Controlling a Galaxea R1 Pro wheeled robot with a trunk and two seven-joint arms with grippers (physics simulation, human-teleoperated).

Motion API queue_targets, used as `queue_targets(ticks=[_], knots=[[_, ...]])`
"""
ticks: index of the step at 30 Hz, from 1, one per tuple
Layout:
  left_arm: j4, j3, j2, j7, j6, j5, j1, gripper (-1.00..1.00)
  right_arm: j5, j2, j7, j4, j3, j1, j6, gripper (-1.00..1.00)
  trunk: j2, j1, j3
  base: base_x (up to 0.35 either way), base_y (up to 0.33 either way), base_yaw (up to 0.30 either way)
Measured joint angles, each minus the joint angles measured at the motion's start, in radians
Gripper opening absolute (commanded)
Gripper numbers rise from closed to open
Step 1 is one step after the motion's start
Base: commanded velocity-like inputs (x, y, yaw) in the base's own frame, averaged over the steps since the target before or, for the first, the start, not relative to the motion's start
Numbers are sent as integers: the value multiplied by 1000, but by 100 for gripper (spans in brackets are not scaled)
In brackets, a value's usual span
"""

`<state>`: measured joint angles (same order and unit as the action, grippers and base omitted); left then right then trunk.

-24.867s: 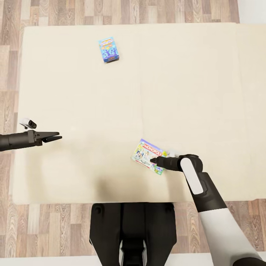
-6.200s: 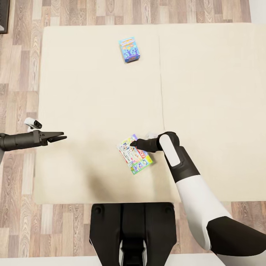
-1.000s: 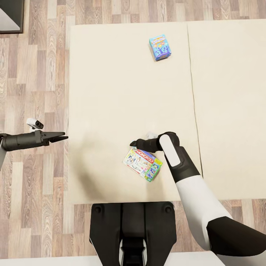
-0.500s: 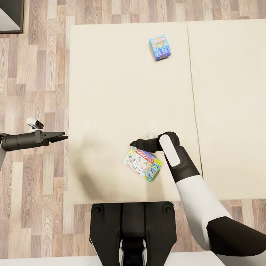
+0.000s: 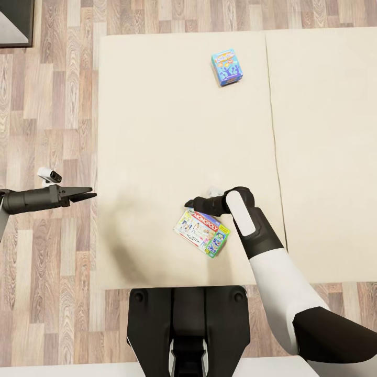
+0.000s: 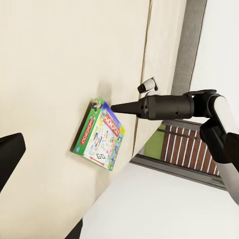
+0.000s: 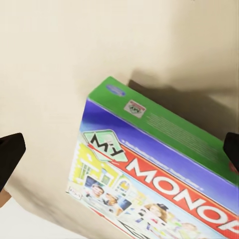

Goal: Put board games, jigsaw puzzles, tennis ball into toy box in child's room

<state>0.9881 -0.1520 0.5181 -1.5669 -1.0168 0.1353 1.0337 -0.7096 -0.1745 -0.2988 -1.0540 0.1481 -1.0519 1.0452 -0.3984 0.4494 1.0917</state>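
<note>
nothing moved in last second: right gripper (image 5: 190, 202) parked at 12 o'clock edge of Monopoly box (image 5: 202, 232), fingers spread, grabbing nothing, pickup stalled; left gripper (image 5: 88, 196) idle off bedside

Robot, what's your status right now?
Right gripper open, empty, just beyond the Monopoly box lying flat on the bed. Left gripper idle off bedside. Blue game box farther up. Nothing blocking.

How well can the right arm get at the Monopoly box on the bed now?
Probably yes: the right gripper hangs at the far edge of the Monopoly box, fingers apart around it in the wrist view, and nothing lies between them on the bed.
</note>
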Motion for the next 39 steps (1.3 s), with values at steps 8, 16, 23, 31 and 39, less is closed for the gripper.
queue_targets(ticks=[8,16,23,31,39], knots=[[0,0,0,0,0,0,0,100,3,10,-7,-2,-1,0,0,100,0,0,0,0,0,0],[0,0,0,0,0,0,0,100,1,40,-7,-5,-6,0,0,100,0,0,0,0,0,0],[0,0,0,0,1,0,0,100,-1,46,-7,-9,-1,0,0,100,0,0,0,0,0,0],[0,-2,0,0,1,0,0,100,-4,47,-7,-6,3,-1,0,100,0,0,0,0,0,0],[0,-2,0,0,1,0,0,100,-5,47,-7,-8,4,-2,0,100,0,0,0,0,0,0]])
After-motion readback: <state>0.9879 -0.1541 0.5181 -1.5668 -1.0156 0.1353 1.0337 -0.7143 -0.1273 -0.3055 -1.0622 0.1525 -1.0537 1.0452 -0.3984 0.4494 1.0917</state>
